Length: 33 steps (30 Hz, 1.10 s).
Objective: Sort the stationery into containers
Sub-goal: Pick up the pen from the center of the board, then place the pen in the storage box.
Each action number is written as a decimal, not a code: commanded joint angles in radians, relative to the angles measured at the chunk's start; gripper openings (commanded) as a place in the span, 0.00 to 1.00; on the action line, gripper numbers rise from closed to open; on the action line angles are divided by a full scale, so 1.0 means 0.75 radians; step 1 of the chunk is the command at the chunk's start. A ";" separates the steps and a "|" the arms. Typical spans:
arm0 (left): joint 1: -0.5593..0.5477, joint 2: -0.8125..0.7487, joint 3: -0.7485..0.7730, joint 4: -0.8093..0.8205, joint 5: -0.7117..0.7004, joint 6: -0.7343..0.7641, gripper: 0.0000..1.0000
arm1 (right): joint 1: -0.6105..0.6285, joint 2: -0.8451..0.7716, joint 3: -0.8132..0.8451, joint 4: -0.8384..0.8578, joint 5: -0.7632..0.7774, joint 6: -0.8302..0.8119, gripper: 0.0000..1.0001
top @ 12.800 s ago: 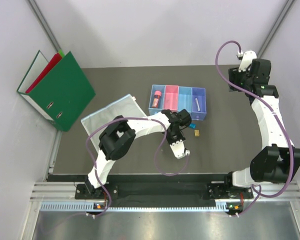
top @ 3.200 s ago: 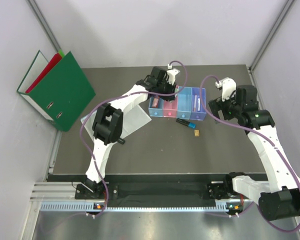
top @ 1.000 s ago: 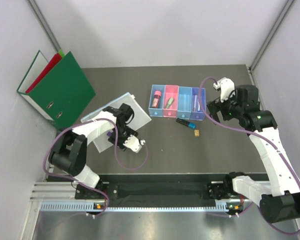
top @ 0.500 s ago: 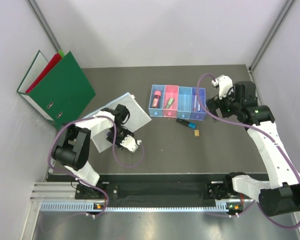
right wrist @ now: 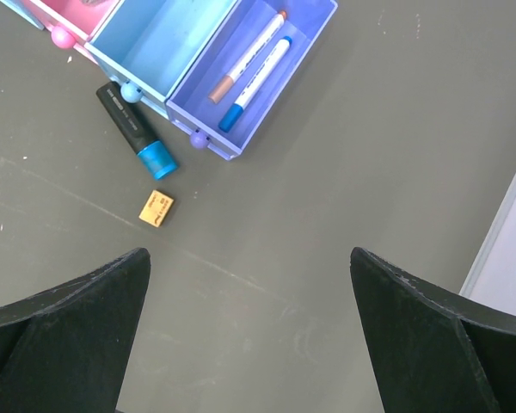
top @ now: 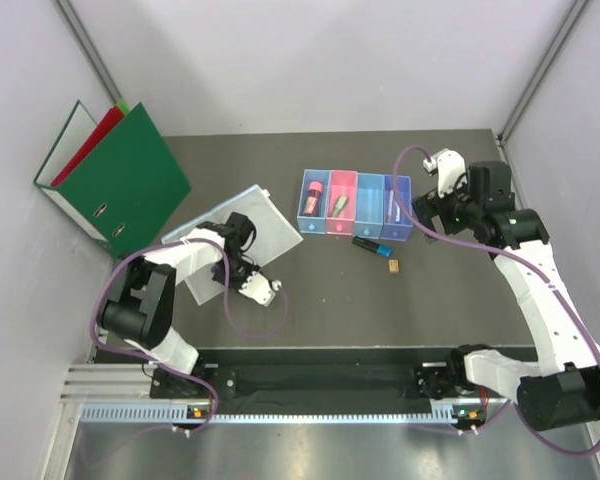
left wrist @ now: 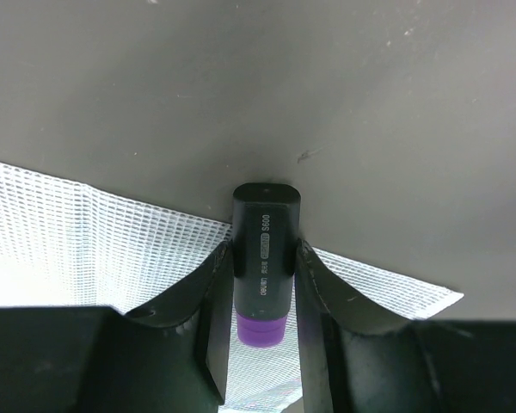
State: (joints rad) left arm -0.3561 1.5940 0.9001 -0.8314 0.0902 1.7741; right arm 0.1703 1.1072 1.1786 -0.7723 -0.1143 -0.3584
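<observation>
Since the overhead view some three seconds earlier, the left arm has withdrawn from above the row of bins. It now sits well to the left of the row and nearer the robot. The right arm has shifted only slightly.

Left gripper: closed on a black purple-capped marker. One finger presses each long side, the black end projects past the tips, and the purple cap points toward the wrist. Beneath it are the edge of the clear mesh sleeve and the bare table. Whether the marker touches either cannot be told.

Right gripper: spread wide, holding nothing, raised over the table just right of the row's purple end.

Row contents:
- The light blue bin holds the pink-capped glue stick.
- The pink bin holds the green highlighter.
- The purple bin holds two pens side by side.

Outside the row, a black blue-capped marker lies just beside its near side, in front of the blue bin and the purple bin. The tan block lies slightly further out on that side, apart from this marker.

The green and red binders stand far left of the row.
</observation>
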 commanded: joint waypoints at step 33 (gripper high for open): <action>-0.317 0.580 1.233 0.822 0.892 -2.263 0.00 | 0.016 -0.151 -0.142 0.281 0.424 0.110 1.00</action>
State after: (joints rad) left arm -0.5777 1.9423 1.7027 -0.4484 0.7025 0.3920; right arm 0.1722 1.0023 1.0916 -0.6235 0.1707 -0.3099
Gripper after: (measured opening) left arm 0.350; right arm 0.993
